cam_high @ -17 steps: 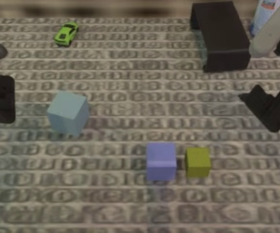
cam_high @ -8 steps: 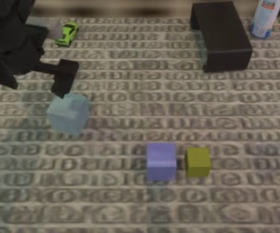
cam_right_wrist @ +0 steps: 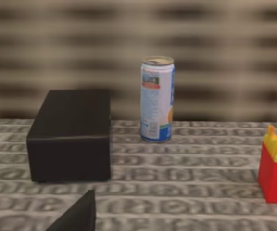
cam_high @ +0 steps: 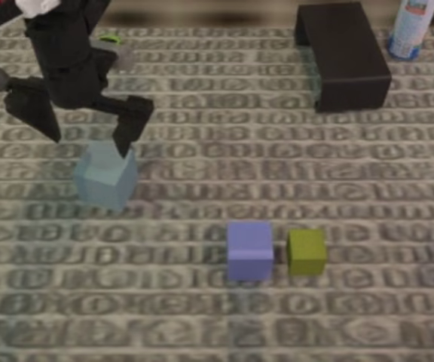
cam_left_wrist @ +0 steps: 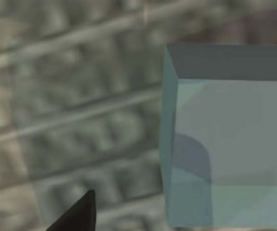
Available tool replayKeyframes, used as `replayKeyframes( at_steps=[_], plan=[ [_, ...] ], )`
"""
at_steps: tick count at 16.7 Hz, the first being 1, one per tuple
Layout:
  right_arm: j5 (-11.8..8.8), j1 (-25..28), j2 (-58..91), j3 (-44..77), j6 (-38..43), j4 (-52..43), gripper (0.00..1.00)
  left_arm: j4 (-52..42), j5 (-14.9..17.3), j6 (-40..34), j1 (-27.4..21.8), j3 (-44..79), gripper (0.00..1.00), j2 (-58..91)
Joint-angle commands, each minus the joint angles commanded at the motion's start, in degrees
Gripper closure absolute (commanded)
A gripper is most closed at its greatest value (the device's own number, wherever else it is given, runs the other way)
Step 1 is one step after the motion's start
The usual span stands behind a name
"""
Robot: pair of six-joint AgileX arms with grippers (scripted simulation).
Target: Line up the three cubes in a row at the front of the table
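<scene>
The left gripper [cam_high: 85, 136], fingers spread, hovers over the pale blue-grey cube [cam_high: 105, 177], hiding its far edge and most of the green toy car [cam_high: 110, 39].

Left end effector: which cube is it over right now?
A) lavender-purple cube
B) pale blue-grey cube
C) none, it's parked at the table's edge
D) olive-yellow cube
B: the left end effector hangs open above the pale blue-grey cube, fingers spread astride its far side.

The three cubes, pale blue-grey [cam_high: 105, 177], lavender [cam_high: 249, 250] and olive [cam_high: 307, 251], are smooth and matt. The table [cam_high: 217, 317] has an embossed, relief-patterned finish. The black box [cam_high: 343, 54] is matt; the can [cam_right_wrist: 157, 99] slightly glossy.
</scene>
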Motion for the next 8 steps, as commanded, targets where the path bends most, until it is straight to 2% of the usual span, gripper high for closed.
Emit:
replayKeyframes(
  at_steps=[8],
  plan=[
    [0.0, 0.0, 0.0, 0.0, 0.0, 0.0, 0.0, 2.41, 0.01, 0.16, 0.17, -2.16, 0.0, 0.5]
  ],
)
